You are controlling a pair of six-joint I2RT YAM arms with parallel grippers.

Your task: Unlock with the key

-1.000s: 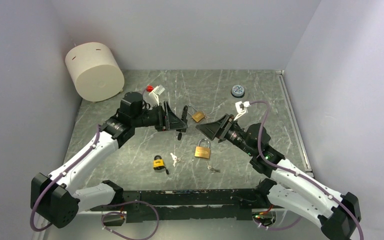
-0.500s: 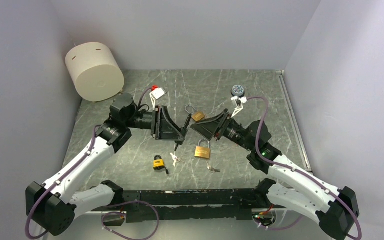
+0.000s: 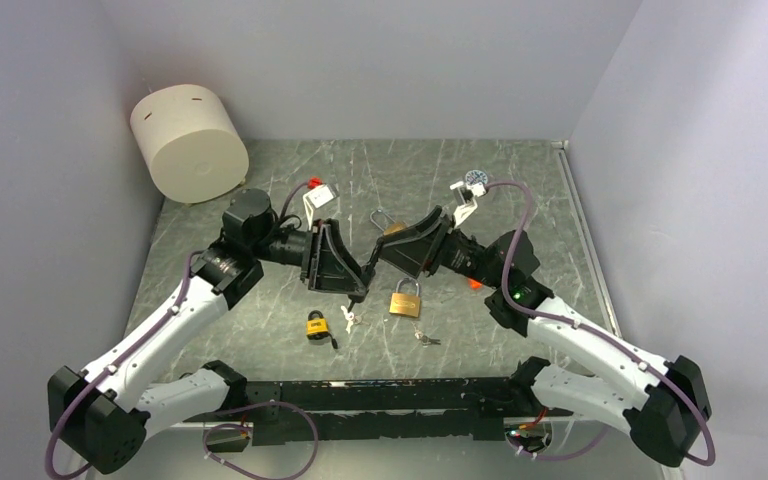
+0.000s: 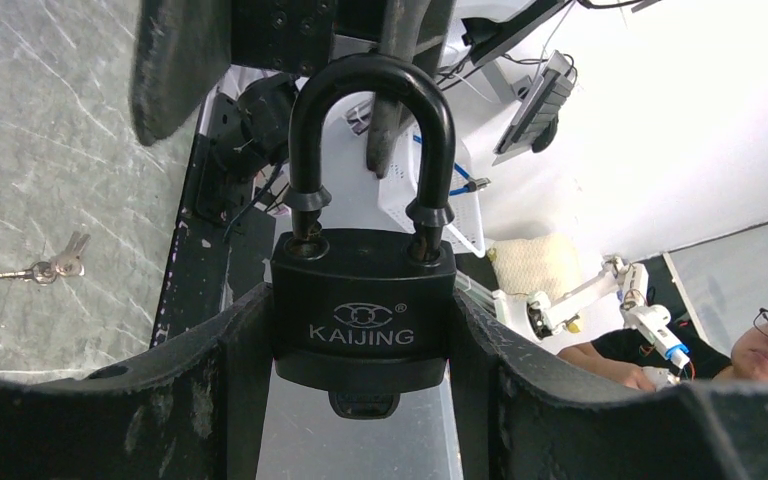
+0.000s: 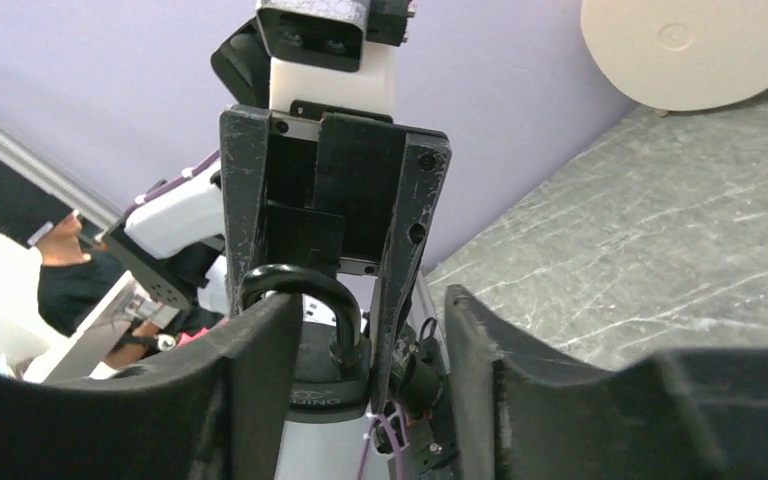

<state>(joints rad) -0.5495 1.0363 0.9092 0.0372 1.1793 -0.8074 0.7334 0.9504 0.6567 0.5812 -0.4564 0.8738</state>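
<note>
Your left gripper [image 4: 360, 352] is clamped on the body of the black KAIJING padlock [image 4: 361, 300], holding it up over the middle of the desk [image 3: 520, 200]. The shackle points at your right gripper [image 5: 365, 330], whose fingers are about half open, with one fingertip close to it. Loose keys [image 3: 350, 318] lie toward the near edge, between a yellow padlock [image 3: 316, 325] and a brass padlock [image 3: 406, 301].
</note>
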